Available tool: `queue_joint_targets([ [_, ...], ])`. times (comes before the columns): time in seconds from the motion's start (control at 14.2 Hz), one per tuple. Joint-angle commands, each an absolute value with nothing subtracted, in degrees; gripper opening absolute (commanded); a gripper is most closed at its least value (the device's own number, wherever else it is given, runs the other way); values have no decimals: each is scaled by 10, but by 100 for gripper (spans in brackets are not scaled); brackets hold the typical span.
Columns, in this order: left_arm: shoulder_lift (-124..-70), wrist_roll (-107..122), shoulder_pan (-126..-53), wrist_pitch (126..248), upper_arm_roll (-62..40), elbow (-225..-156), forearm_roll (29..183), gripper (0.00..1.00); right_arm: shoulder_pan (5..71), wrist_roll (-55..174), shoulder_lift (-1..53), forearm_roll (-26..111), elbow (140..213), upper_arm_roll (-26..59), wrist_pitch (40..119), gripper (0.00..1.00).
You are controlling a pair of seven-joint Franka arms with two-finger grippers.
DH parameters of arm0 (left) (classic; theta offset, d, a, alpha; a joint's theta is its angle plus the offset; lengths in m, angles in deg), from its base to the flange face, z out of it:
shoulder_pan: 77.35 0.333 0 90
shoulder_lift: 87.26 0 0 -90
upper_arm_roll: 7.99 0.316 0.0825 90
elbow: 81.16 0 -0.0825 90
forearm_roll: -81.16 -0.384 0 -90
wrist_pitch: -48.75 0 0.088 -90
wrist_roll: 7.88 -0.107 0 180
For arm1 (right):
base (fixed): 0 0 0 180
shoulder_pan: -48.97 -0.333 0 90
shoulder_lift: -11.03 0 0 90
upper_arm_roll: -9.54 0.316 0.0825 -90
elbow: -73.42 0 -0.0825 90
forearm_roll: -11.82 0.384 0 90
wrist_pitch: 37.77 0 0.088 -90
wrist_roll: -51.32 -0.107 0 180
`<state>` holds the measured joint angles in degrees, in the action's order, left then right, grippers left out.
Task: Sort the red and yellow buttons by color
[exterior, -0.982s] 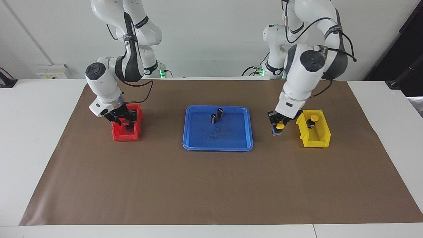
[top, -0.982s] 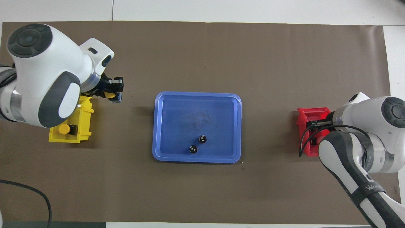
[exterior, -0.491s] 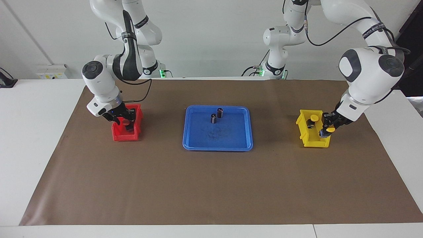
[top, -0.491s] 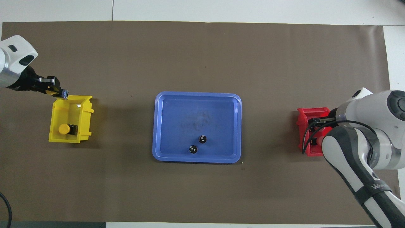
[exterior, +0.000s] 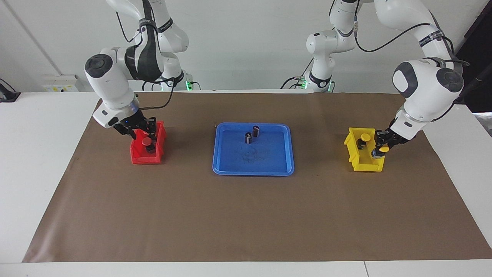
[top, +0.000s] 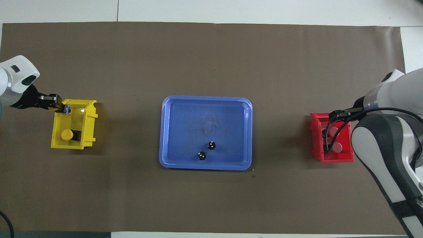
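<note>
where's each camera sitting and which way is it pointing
Facing view: high across the table, looking at the robots; most of both arms shows, left gripper holding a yellow button over the yellow bin, right gripper over the red bin.
Overhead view: high above the robots' end, looking forward and steeply down; only the forearms and wrists show.
Shared: both bins, the blue tray with two dark cylinders, the brown mat, half a turn apart.
</note>
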<state>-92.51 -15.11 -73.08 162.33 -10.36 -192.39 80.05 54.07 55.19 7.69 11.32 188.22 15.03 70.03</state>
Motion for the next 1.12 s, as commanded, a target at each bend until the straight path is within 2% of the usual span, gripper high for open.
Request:
queue_joint_targets([
  [0.0,-888,-158,-723,1645,-109,-1980,796,1,545,548,78,123,1799,152,616,70],
  [0.07,-883,-158,-723,1655,-109,-1988,796,1,545,548,79,123,1776,152,595,78],
  [0.14,-882,-156,-723,1667,-109,-1996,796,1,544,548,80,122,1753,152,566,100],
  [0.49,-901,-153,-729,1709,-109,-1999,796,1,566,548,83,115,1675,147,463,100],
  [0.7,-901,-153,-730,1734,-109,-2018,797,1,555,548,81,113,1675,132,456,100],
  [0.91,-904,-152,-731,1748,-109,-2024,798,1,542,546,102,110,1669,117,461,100],
  [1.05,-914,-146,-731,1761,-110,-2028,798,1,536,547,104,110,1668,101,483,100],
])
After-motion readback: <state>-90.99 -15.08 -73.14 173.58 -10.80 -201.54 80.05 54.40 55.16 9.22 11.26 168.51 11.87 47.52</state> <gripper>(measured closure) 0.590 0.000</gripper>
